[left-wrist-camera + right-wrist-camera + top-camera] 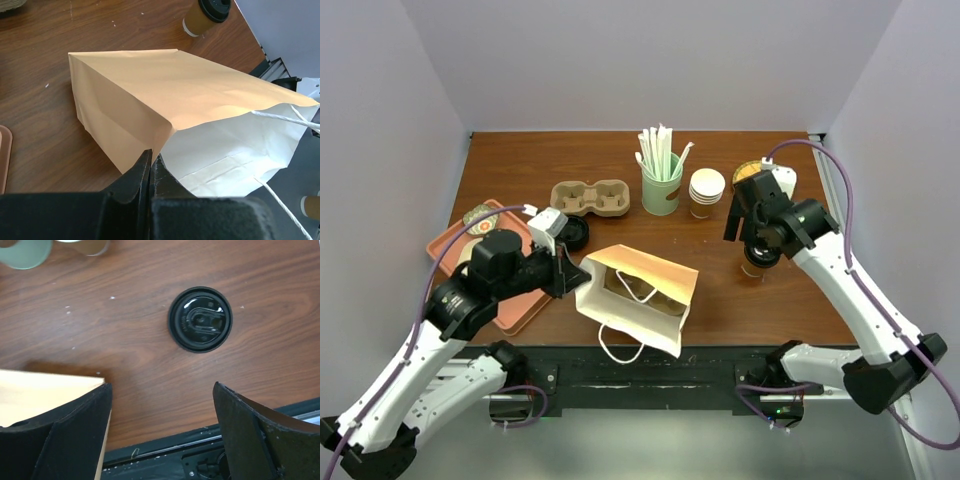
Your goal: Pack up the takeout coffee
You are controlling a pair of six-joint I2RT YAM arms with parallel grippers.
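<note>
**A:** Position of the takeout coffee (200, 319)?

**B:** It is upright on the table (520, 170), right of centre in the top view and directly beneath the right arm. From the right wrist, its black lid sits in the upper middle of the frame, slightly to the right.

**A:** Right gripper (162, 388)?

**B:** Its jaws are spread wide and hold nothing. Both fingers are at the bottom corners of the frame. The lid is above the gap, and neither finger touches it.

**A:** Left gripper (150, 162)?

**B:** Its jaws are pressed fully together at the rim of the paper bag (175, 95) and appear to pinch that edge.

**A:** Bag position?

**B:** It lies on its side at lower centre of the top view. Its white inside faces the left wrist camera. The cup stands apart from it, with bare wood between them.
</note>
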